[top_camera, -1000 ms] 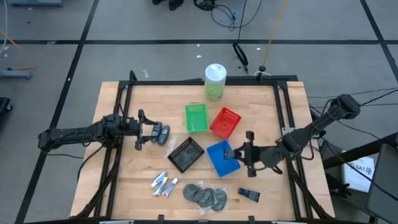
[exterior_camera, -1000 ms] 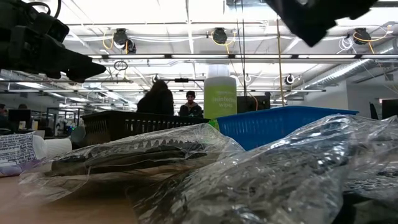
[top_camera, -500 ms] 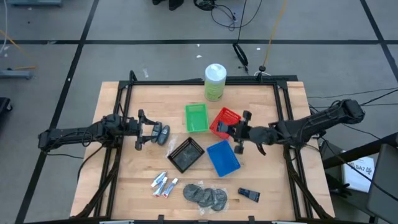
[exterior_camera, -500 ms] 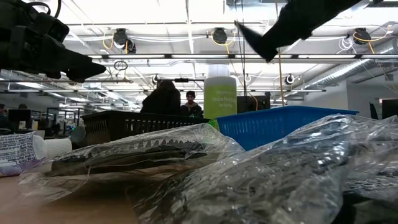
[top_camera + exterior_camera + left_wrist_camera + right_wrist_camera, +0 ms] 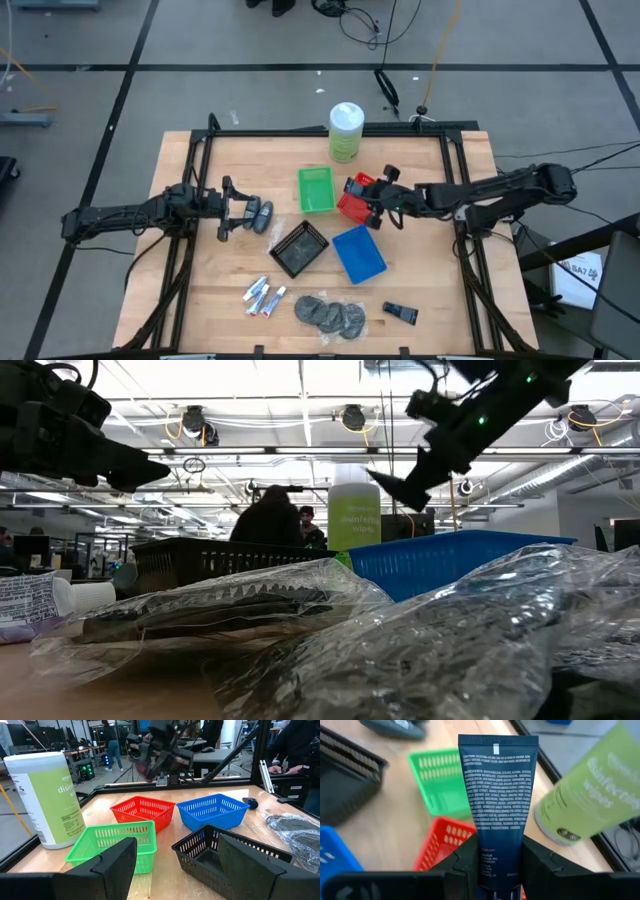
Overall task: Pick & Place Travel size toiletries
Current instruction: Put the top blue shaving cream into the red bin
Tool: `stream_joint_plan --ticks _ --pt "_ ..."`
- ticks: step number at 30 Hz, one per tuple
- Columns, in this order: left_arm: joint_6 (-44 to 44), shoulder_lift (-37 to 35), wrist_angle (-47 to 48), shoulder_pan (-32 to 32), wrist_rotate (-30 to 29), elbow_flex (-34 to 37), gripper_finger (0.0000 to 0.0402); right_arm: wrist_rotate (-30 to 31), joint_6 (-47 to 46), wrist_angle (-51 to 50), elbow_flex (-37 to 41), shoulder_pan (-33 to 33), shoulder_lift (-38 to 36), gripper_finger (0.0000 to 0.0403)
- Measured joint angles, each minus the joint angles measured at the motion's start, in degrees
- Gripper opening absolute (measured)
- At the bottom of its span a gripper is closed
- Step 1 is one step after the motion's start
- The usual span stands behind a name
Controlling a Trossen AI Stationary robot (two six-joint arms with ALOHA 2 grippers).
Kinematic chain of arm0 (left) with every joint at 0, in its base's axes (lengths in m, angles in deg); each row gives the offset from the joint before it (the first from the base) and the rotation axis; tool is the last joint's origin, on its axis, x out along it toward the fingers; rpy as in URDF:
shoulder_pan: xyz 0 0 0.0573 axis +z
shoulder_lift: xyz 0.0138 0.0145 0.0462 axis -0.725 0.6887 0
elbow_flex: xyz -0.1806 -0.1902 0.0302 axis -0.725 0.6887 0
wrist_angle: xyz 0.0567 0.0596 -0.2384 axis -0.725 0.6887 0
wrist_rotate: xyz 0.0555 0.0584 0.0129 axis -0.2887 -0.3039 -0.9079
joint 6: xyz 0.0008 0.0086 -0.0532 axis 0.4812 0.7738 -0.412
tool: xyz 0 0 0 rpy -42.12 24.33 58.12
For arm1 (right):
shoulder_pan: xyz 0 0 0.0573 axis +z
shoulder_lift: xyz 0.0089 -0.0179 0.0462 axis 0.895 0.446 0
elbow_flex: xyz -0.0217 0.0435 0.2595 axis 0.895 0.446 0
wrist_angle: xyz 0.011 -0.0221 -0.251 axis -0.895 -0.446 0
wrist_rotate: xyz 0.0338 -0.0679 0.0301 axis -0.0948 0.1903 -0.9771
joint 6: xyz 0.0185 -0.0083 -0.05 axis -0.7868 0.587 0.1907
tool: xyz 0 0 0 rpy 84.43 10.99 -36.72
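My right gripper (image 5: 372,197) hovers over the red tray (image 5: 347,209), shut on a navy flat pack (image 5: 497,795) with white print. It shows high up in the low view (image 5: 400,485). My left gripper (image 5: 238,210) waits open at the table's left, its fingers (image 5: 112,865) wide apart. Two dark grey oval bottles (image 5: 258,215) lie on the wood just ahead of it. Three small white tubes (image 5: 263,295), the grey discs in clear wrap (image 5: 330,313) and a second navy pack (image 5: 400,313) lie near the table's near edge. My right gripper pinches the navy flat pack by its narrow end (image 5: 497,862) between the two fingers (image 5: 465,865). The arm reaches in from the table's right. The pack sticks out past the fingertips, along their line, and is lifted clear above the red tray.
The green tray (image 5: 316,190), black tray (image 5: 298,247) and blue tray (image 5: 358,253) cluster mid-table around the red one. A tall pale-green canister with a white lid (image 5: 346,132) stands at the far edge. People stand in the room beyond the table (image 5: 265,520).
My right gripper has carried the navy pack from beside the blue tray's right side toward the far edge and slightly left, ending above the red tray. It has stayed shut on the pack throughout.
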Motion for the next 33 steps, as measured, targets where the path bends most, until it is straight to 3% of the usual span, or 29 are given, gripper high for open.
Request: stream_joint_plan --ticks 14,22,33 --pt "0.01 0.0 0.02 0.02 0.02 0.0 0.0274 -0.05 -5.72 0.89 7.07 -6.96 3.8 0.01" --pt "0.01 0.0 0.04 0.02 0.0 0.0 0.0274 -0.06 -6.2 8.86 11.65 -7.08 3.32 0.0101" --pt "-0.01 0.0 0.02 0.0 0.0 0.02 0.0274 -0.06 -6.42 10.26 11.69 -7.03 3.32 0.0136"
